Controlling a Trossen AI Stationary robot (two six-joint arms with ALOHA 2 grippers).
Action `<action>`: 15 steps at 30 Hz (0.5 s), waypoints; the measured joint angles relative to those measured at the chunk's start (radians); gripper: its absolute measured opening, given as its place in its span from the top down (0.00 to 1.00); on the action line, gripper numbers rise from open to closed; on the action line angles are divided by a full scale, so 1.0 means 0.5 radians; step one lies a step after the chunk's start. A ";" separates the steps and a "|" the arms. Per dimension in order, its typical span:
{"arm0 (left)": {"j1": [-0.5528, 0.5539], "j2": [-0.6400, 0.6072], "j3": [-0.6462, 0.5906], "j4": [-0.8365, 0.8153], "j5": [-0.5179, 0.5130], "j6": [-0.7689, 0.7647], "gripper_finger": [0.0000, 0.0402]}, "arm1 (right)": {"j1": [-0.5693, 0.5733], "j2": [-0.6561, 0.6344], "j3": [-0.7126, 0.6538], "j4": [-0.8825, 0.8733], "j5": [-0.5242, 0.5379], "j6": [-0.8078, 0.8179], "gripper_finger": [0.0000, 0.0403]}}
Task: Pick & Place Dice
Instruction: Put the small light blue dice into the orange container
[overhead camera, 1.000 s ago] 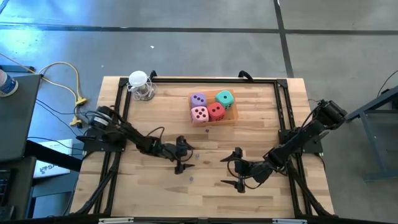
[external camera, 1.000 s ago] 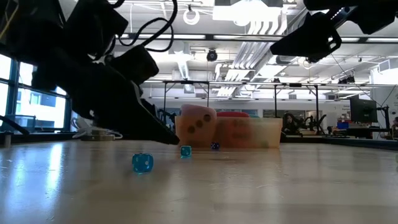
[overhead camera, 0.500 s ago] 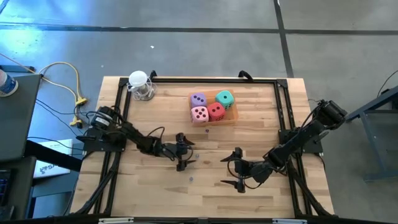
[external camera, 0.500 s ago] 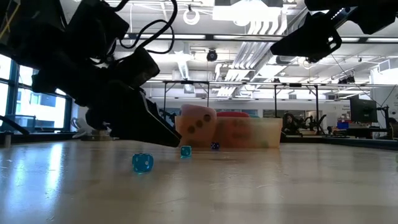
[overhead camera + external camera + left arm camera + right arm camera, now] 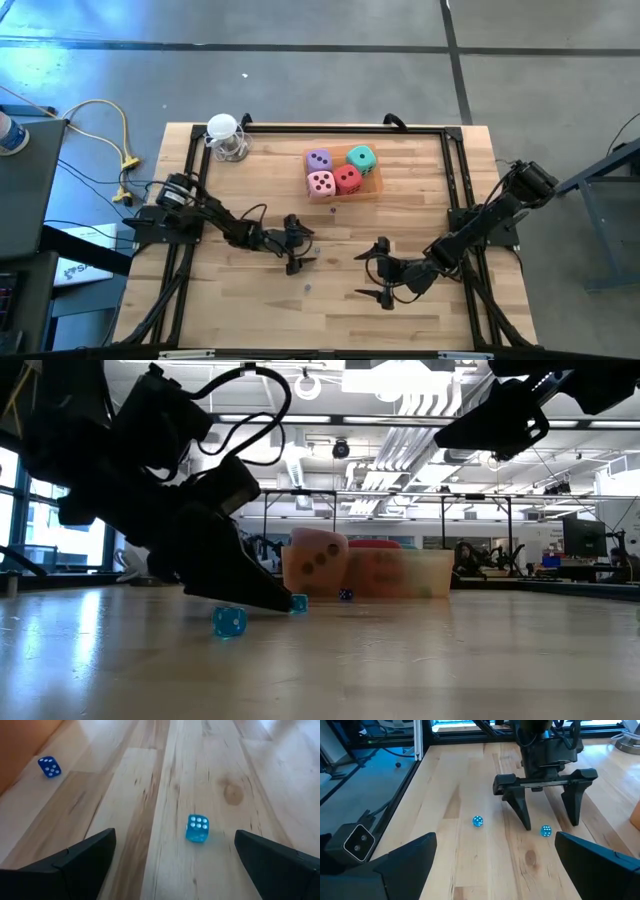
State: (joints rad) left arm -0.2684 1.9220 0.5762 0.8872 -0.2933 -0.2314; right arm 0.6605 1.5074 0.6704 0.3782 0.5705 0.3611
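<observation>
Apparently lining up a grab, the left gripper [image 5: 545,812] stands open and empty astride a small blue die [image 5: 546,831]; the big dice [image 5: 340,172] sit in the far tray [image 5: 374,186]; the right gripper [image 5: 382,270] waits open.

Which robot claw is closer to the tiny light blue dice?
The left claw. Its open fingers straddle the tiny light blue dice on the table. The right claw waits farther off, also open.

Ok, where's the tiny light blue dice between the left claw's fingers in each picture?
High view: too small to see; look between the left gripper's fingertips.
Low view: light blue die, centre-left, at the gripper's tip.
Left wrist view: die, centre.
Right wrist view: die, right of centre.
Shared landmark: the left gripper straddling it.
</observation>
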 joint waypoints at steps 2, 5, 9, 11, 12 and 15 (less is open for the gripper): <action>0.000 0.010 0.001 0.021 0.005 0.011 0.01 | -0.008 0.000 0.000 0.000 -0.002 0.000 0.01; 0.000 0.010 0.001 0.020 0.014 0.026 0.03 | -0.019 0.000 0.000 0.000 -0.002 0.000 0.01; 0.001 0.011 0.001 0.020 0.015 0.057 0.12 | -0.018 0.000 0.001 -0.001 -0.002 0.000 0.01; 0.002 0.012 0.001 0.019 0.015 0.057 0.18 | -0.018 0.000 0.001 -0.001 -0.002 -0.003 0.01; 0.002 0.012 0.001 0.019 0.020 0.057 0.21 | -0.018 0.000 0.001 -0.001 0.001 -0.008 0.01; 0.002 0.012 0.002 0.015 0.027 0.057 0.29 | -0.018 0.000 0.001 -0.001 0.006 -0.035 0.01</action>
State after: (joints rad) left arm -0.2672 1.9282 0.5770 0.8945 -0.2796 -0.2028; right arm 0.6514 1.5074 0.6708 0.3779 0.5735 0.3435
